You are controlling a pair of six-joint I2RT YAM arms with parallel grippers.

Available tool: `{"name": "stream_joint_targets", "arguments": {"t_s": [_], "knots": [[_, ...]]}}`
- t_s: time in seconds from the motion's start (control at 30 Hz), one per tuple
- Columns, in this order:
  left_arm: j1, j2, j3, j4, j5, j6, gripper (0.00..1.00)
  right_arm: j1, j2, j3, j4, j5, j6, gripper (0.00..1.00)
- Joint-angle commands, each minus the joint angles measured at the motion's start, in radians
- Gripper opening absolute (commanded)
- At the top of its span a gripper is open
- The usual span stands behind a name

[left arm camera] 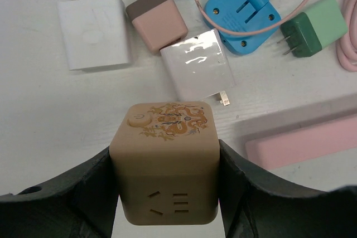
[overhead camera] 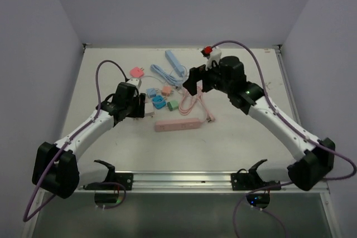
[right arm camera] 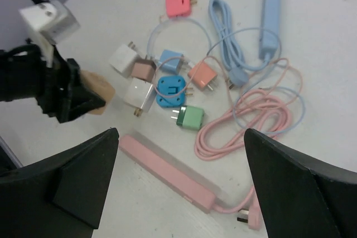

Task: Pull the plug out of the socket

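White table (overhead camera: 251, 135), lilac walls (overhead camera: 184, 4); left gripper (left arm camera: 165, 193) clamps the tan cube socket (left arm camera: 164, 137), right gripper (right arm camera: 181, 135) gapes.

A robotics lab, I'd say. The white table (overhead camera: 234, 143) is boxed in by bare lilac walls (overhead camera: 33, 48), with two robot arms (overhead camera: 279, 122) bolted at its near edge.

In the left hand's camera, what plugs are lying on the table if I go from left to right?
White charger → pink charger with a brown end → shiny white charger → blue plug → green plug.
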Motion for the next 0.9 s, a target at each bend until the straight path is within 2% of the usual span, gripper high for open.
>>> {"name": "stream_joint_targets", "arguments": {"t_s": [0.0,0.1,0.2,0.33,0.43,0.63,0.87], "knots": [[0.007,0.085,0.104,-0.047,0.034,-0.044,0.21,-0.002,-0.213,-0.106,-0.009,0.120,-0.024,0.99],[0.009,0.145,0.132,-0.048,0.019,-0.046,0.26,-0.002,-0.400,-0.215,-0.001,0.203,-0.008,0.99],[0.007,0.194,0.143,-0.048,-0.008,-0.047,0.34,-0.004,-0.537,-0.263,-0.077,0.275,-0.010,0.99],[0.009,0.251,0.152,-0.056,-0.021,-0.037,0.40,-0.004,-0.654,-0.301,-0.191,0.407,0.007,0.99],[0.009,0.288,0.157,-0.063,-0.041,-0.035,0.45,-0.004,-0.738,-0.342,-0.205,0.418,0.015,0.99],[0.009,0.326,0.160,-0.071,-0.041,-0.040,0.57,-0.004,-0.850,-0.389,-0.223,0.444,0.022,0.99],[0.009,0.287,0.157,-0.079,-0.031,-0.054,0.72,-0.004,-0.895,-0.386,-0.248,0.533,-0.008,0.99]]}}
